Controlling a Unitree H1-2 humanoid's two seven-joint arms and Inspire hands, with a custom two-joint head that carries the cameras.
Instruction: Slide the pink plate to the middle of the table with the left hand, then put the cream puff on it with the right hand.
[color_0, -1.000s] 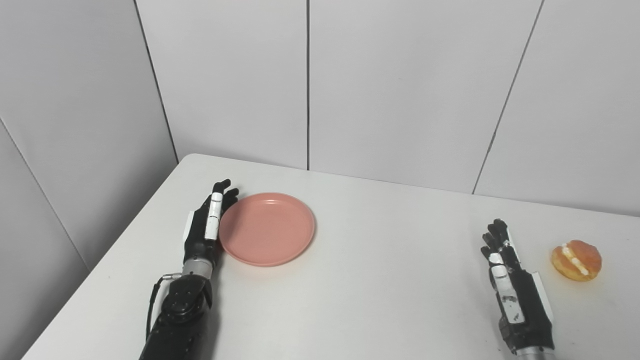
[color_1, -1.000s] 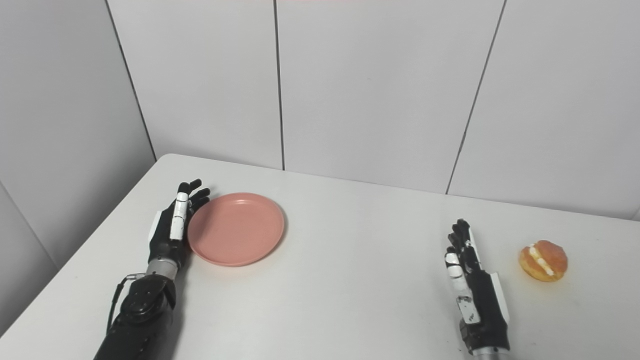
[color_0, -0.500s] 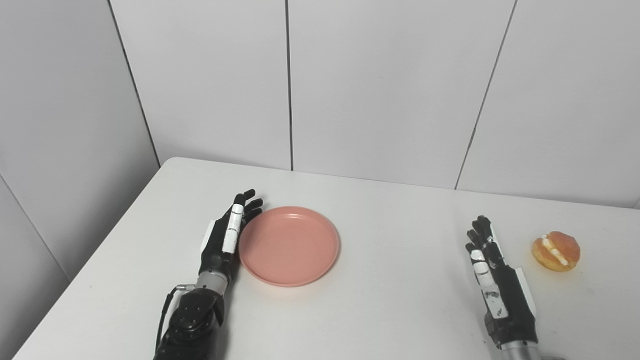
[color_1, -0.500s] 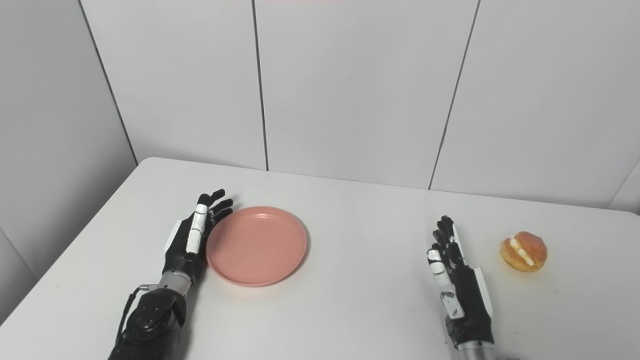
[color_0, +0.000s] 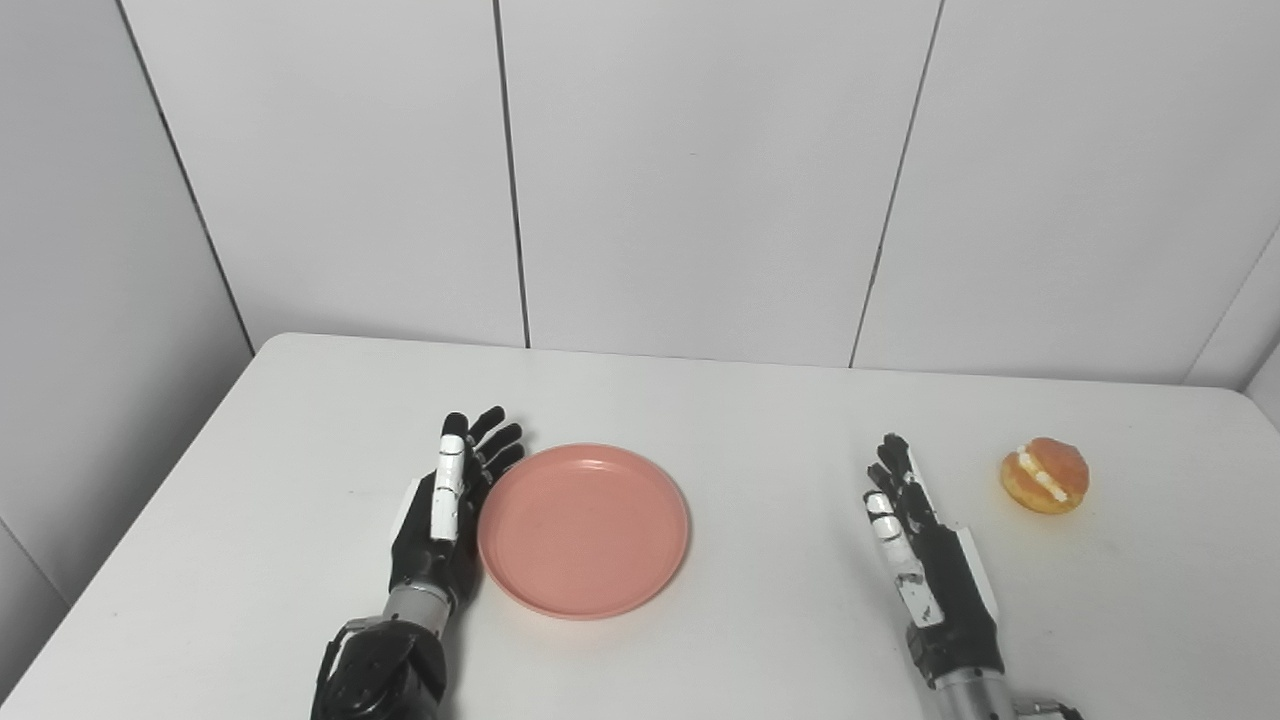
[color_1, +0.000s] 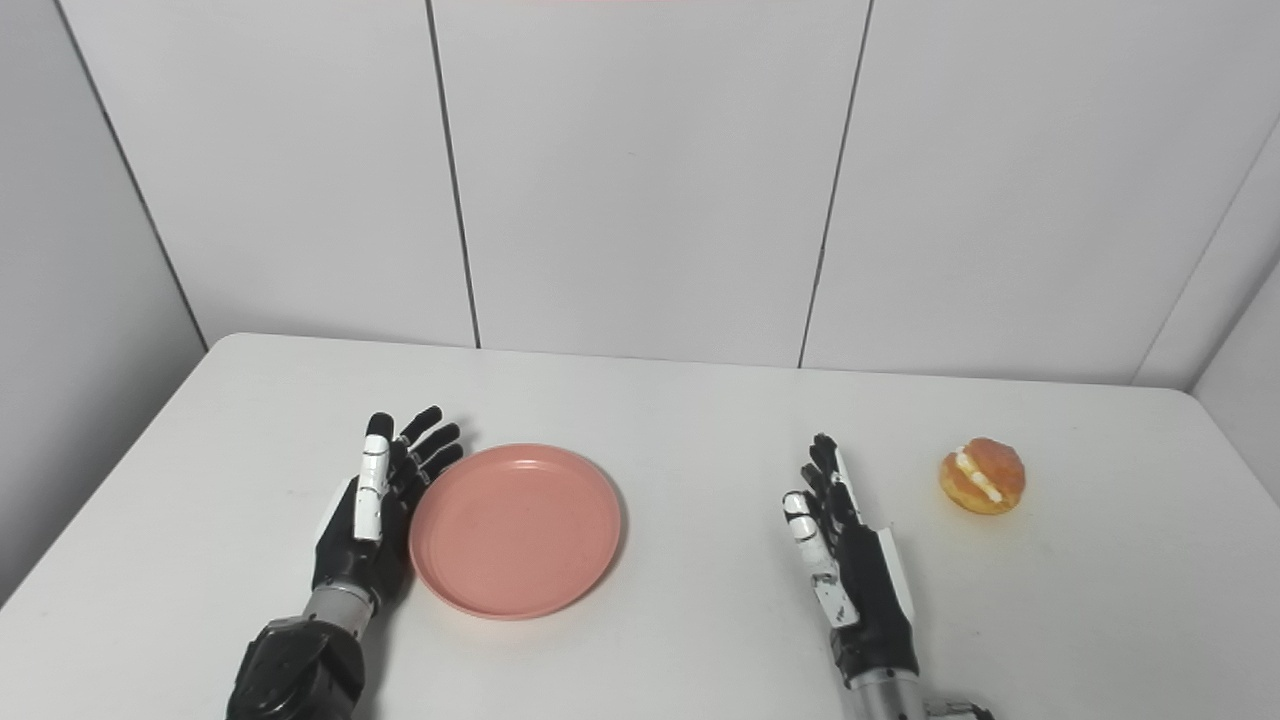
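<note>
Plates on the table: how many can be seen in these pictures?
1. The pink plate lies on the white table, left of middle, with the left hand against its left rim. It holds nothing. Nothing in view could hide another plate.

The plate (color_0: 584, 530) is looking like smooth pink plastic with a soft sheen. The table (color_0: 760, 410) is showing a matt, smooth white top. The cream puff (color_0: 1045, 475) is wearing a glossy golden crust. Both the left hand (color_0: 443, 510) and the right hand (color_0: 925, 560) are showing black and white plastic shells.
</note>
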